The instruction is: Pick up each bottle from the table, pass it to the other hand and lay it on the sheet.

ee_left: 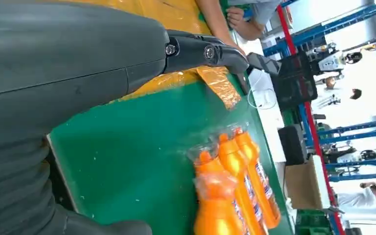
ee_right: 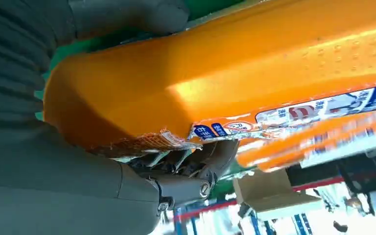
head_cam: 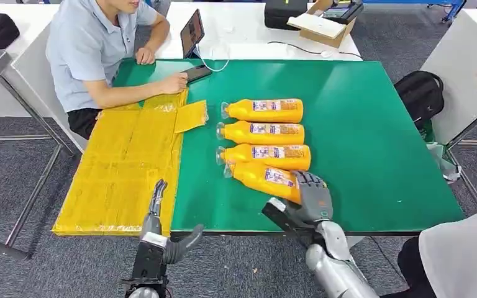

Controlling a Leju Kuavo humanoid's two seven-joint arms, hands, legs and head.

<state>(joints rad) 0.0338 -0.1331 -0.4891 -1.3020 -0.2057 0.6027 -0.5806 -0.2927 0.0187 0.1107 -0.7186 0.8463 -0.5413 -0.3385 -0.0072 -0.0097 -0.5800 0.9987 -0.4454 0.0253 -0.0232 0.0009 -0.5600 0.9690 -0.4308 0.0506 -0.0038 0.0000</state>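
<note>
Gripping nearest bottle (head_cam: 266,179) base, right hand (head_cam: 311,194), left hand (head_cam: 156,205) spread, empty

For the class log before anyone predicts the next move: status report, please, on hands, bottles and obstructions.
Right hand gripping nearest bottle, base end. Left hand open above the yellow sheet. Three more bottles lying beside it. Person's forearm rests at sheet's far end.

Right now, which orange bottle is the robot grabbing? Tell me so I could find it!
Look at the big green table; in its middle four orange bottles lie in a row. Go to the end of the row nearest the robot. That nearest bottle is the only one lying tilted, and the right robot hand wraps around its base.
</note>
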